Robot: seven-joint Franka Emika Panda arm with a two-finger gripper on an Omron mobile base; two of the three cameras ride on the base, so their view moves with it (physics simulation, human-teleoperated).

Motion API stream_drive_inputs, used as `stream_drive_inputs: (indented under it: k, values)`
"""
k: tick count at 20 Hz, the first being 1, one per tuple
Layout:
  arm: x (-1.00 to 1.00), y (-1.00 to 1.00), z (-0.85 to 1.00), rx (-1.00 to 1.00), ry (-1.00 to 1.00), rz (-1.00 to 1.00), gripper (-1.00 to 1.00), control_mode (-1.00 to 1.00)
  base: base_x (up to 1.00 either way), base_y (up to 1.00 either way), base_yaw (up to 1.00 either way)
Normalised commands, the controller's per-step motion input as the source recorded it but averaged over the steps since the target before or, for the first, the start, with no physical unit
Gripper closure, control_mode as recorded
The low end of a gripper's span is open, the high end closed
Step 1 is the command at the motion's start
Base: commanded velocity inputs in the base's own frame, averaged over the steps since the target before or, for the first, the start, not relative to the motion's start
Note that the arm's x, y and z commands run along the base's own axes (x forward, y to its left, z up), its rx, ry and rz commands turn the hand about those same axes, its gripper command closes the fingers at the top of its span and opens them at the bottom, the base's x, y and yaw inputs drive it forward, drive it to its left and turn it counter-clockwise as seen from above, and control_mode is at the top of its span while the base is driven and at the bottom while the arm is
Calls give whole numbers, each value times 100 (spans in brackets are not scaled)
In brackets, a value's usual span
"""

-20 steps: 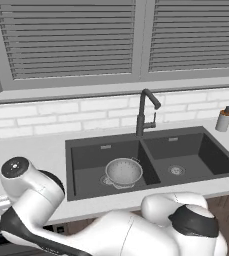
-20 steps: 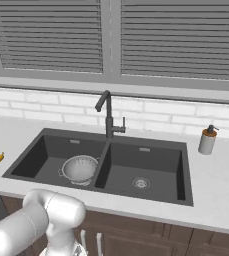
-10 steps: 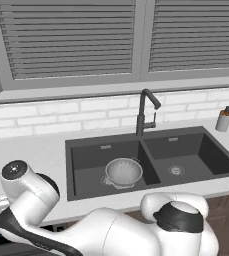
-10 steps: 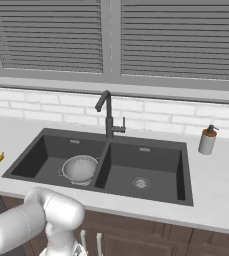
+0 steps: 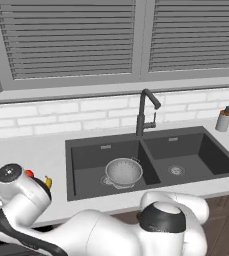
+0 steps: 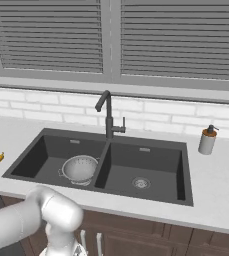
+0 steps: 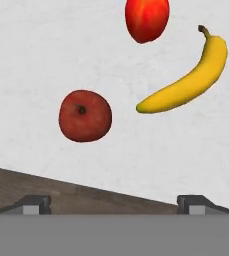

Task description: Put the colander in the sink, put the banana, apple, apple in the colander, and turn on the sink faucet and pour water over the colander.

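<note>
While my gripper [image 7: 114, 202] hangs spread and empty, fruit lies left of the sink [image 5: 153, 160] on the counter [image 7: 31, 60]: darker apple [image 7: 85, 115], bright apple [image 7: 146, 19], banana [image 7: 186, 80], none loaded. Colander [image 5: 124, 171] sits in the left basin: done. Faucet [image 5: 145, 112] untouched, no water. Since the earlier frame, my arm has swung further left of the sink.

A sink [image 6: 186, 165] with 2 basins is set into the counter [image 6: 221, 190] below a window. The colander [image 6: 79, 168] sits in the left basin. The faucet [image 6: 107, 116] stands behind the divider, a soap pump [image 6: 206, 140] to the right. Left of the sink, 2 apples [image 7: 85, 115] and 1 banana [image 7: 186, 80] lie on the counter, near one another but apart.
</note>
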Motion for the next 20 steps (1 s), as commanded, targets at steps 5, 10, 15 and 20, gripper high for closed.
stream_drive_inputs:
  k: [5, 10, 15, 20]
  values:
    - [32, 31, -13, 0, 9, 0, -100, -100, 0, 0, 0]
    - [31, 28, -26, 0, 15, 0, -100, -100, 0, 0, 0]
    - [11, 10, -28, 0, 5, 0, -100, -100, 0, 0, 0]
    - [0, 15, -27, -1, 0, 0, -100, -100, 0, 0, 0]
